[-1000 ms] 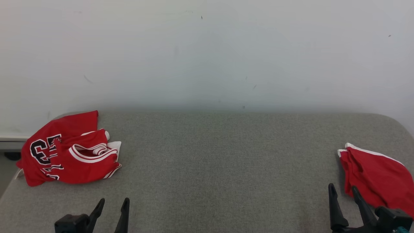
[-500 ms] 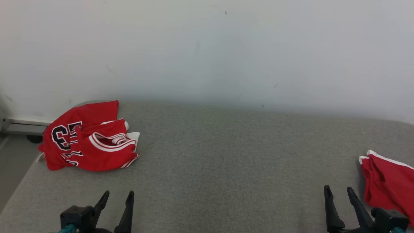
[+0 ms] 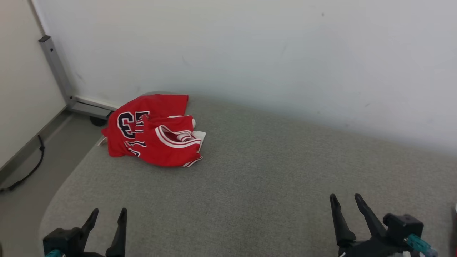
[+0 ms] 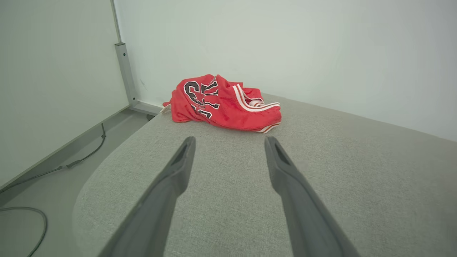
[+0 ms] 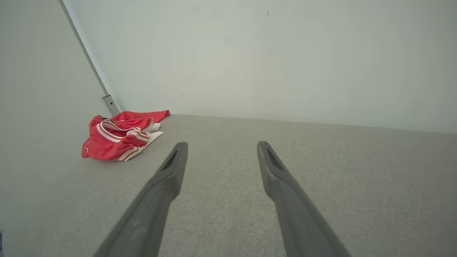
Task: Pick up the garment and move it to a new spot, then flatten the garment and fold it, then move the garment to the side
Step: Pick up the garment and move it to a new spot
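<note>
A crumpled red garment (image 3: 153,135) with white trim and dark numbers lies bunched at the far left corner of the grey padded table (image 3: 264,175). In the left wrist view the garment (image 4: 223,103) sits a short way ahead of my fingers; in the right wrist view the garment (image 5: 119,137) lies far off to the left. My left gripper (image 3: 107,219) hovers at the lower left, open and empty, well short of the cloth. At the lower right, my right gripper (image 3: 344,203) is open too, with nothing between its fingers.
A white wall (image 3: 250,46) runs behind the table. To the left, the table's rounded edge drops to a grey floor (image 3: 32,175) with a dark cable (image 3: 25,171) and a metal post (image 3: 57,67) with a base rail.
The head camera has swung left, so the whole picture has shifted right. The second red cloth at the right has slid out of the frame. Both grippers remain open and low.
</note>
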You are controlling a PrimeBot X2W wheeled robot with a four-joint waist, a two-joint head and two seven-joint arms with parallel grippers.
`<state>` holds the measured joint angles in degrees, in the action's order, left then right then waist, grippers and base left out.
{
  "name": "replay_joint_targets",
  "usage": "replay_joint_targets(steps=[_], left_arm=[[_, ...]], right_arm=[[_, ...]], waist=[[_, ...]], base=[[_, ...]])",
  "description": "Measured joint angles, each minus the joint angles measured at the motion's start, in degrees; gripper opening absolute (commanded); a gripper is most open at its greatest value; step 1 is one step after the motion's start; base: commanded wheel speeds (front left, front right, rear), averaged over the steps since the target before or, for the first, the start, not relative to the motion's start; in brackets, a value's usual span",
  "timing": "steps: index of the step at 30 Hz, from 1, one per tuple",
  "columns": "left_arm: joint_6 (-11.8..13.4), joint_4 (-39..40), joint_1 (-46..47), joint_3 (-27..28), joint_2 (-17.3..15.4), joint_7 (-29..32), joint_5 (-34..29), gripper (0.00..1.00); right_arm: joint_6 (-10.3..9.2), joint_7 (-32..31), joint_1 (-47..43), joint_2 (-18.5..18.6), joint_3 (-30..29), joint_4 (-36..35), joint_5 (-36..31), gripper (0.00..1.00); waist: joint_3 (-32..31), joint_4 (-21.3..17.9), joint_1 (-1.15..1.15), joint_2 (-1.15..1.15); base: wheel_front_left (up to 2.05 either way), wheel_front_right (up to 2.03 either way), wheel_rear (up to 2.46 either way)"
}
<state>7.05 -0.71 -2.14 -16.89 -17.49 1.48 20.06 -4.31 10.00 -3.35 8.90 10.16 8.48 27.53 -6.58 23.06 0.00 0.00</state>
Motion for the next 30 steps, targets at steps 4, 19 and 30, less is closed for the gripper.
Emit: replay_joint_targets(steps=[4,19,30], left_arm=[[0.02,0.05,-0.37,1.62,-0.25,-0.22,0.04,1.00],[-0.38,-0.62,-1.01,0.44,1.18,1.13,0.52,1.00],[-6.14,-11.61,12.71,-5.13,4.63,10.80,3.75,1.00]], right_arm=[[0.48,-0.69,3.55,-0.42,1.19,0.54,-0.51,1.00],[0.79,-1.42,3.01,-0.98,1.36,1.16,-0.31,1.00],[0.73,-3.11,-1.22,2.60,1.69,-8.92,-2.15,1.00]], waist=[[0.92,2.43,0.00,0.00],[2.53,4.13,0.00,0.00],[5.86,5.21,0.00,0.01]], base=[[0.00,0.00,0.00],[0.00,0.00,0.00],[0.00,0.00,0.00]])
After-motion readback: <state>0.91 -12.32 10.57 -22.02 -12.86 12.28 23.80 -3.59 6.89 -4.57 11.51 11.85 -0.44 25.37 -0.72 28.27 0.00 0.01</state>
